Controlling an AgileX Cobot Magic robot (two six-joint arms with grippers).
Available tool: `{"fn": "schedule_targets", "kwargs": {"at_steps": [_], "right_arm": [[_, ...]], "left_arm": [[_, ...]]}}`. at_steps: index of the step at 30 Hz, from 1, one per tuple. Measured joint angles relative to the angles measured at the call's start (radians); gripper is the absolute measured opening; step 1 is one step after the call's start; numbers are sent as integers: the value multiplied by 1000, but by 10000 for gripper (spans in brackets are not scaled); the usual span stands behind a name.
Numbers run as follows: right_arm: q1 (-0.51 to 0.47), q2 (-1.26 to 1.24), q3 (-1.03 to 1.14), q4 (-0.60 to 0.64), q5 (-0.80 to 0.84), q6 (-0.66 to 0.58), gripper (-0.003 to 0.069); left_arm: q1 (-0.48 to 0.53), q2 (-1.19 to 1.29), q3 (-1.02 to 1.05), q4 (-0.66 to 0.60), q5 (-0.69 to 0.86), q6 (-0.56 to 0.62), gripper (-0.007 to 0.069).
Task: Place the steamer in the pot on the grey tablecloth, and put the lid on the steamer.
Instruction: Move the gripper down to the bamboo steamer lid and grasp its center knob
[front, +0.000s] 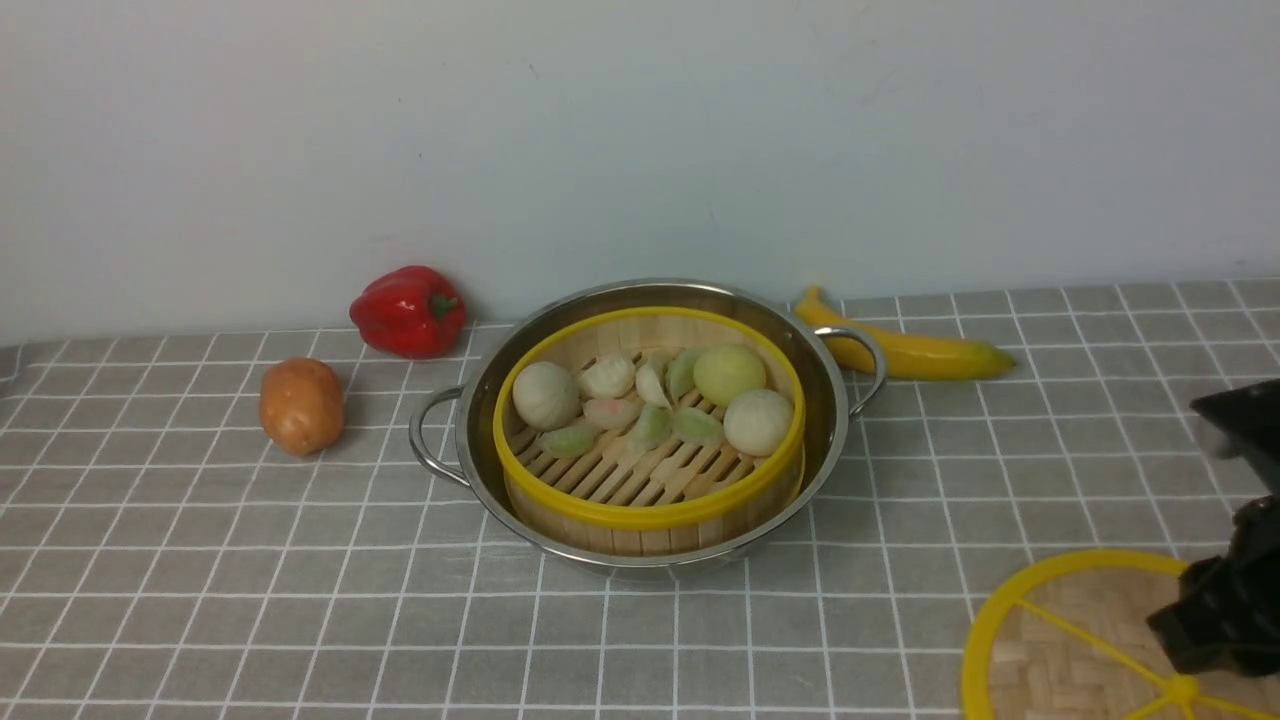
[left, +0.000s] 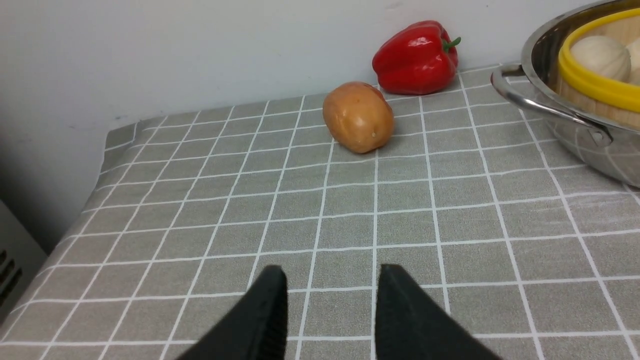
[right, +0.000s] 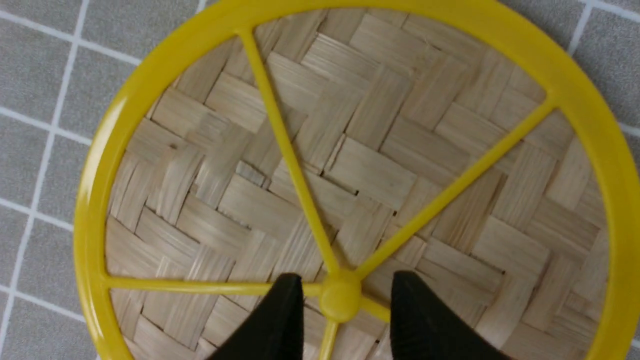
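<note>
Already steamer (front: 640, 517) in pot (front: 475, 430); R gripper (right: 347, 276) straddles lid (right: 375, 170) knob (right: 340, 299).

grey tablecloth (front: 200, 560): spread flat.
pot (front: 826, 400): set in the middle.
red pepper (front: 408, 311): laid far left.
potato (front: 301, 405): laid left, nearer.
banana (front: 905, 350): laid far right.
lid (front: 1060, 640): laid near right.

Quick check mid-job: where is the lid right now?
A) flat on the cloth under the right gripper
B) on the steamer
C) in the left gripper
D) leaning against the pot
A: the lid lies flat on the cloth, with the right gripper open astride its knob; the steamer sits uncovered.
</note>
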Motion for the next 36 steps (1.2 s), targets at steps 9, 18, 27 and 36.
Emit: {"fn": "schedule_targets", "kwargs": {"at_steps": [9, 18, 27, 36], "right_arm": [[0, 71, -8, 1, 34, 0, 310], [0, 96, -8, 2, 37, -2, 311], [0, 129, -10, 2, 37, -3, 178], [0, 113, -18, 1, 49, -23, 148]], "left_arm": [[0, 0, 0, 0, -1, 0, 242], [0, 0, 0, 0, -1, 0, 242], [0, 0, 0, 0, -1, 0, 242], [0, 0, 0, 0, -1, 0, 242]]}}
